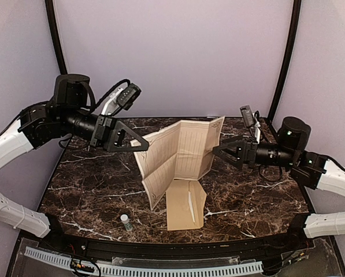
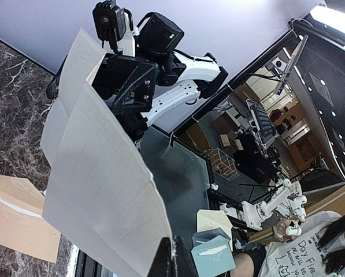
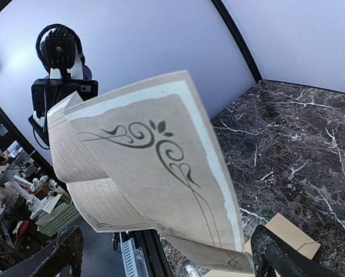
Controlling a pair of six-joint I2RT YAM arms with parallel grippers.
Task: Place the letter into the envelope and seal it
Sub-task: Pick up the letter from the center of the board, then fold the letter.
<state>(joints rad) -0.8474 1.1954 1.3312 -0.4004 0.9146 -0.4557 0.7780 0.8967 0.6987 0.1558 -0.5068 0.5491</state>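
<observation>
letter [image 1: 181, 153]: cream, brown scroll border, ruled lines | envelope [image 1: 184, 208]: kraft-brown, plain | table [image 1: 91, 184]: dark marble, white veins

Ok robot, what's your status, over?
Left end effector shut on letter, held aloft. Right end effector open at its other edge. Envelope flat below. Small bottle beside it, apart.

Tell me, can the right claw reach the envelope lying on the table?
Probably yes. The right claw is open, and the envelope lies uncovered down on the table. The letter, held up by the left claw, hangs close by and could get bumped.
</observation>
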